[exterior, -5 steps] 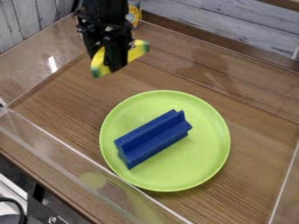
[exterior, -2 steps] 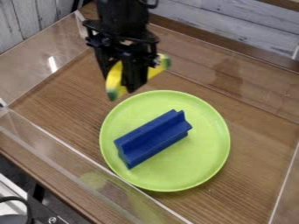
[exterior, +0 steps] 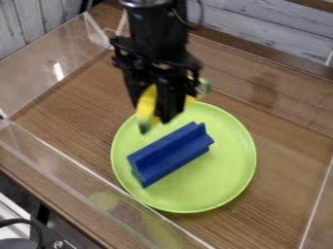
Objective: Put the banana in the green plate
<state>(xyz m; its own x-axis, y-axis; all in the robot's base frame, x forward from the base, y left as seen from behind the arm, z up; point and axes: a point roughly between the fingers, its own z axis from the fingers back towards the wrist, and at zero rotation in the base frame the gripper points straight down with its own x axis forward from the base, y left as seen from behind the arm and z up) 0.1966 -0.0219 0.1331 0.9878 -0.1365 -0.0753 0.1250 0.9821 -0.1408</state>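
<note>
End effector [exterior: 148, 100] clamped on the yellow banana [exterior: 147, 101] above the green plate [exterior: 232, 173], the pick looks done, leaving lowering and release beside the blue ridged block [exterior: 170, 154].

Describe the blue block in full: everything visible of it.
The blue block is a single solid dark blue, elongated piece that looks like plastic. A ridge runs along its upper far side, with a lower, flatter face toward the near-right side. It lies inside the green plate, left of the plate's middle, set diagonally from lower left to upper right. The plate is beneath it. The gripper is just beyond it in the view; whether they touch is unclear.
</note>
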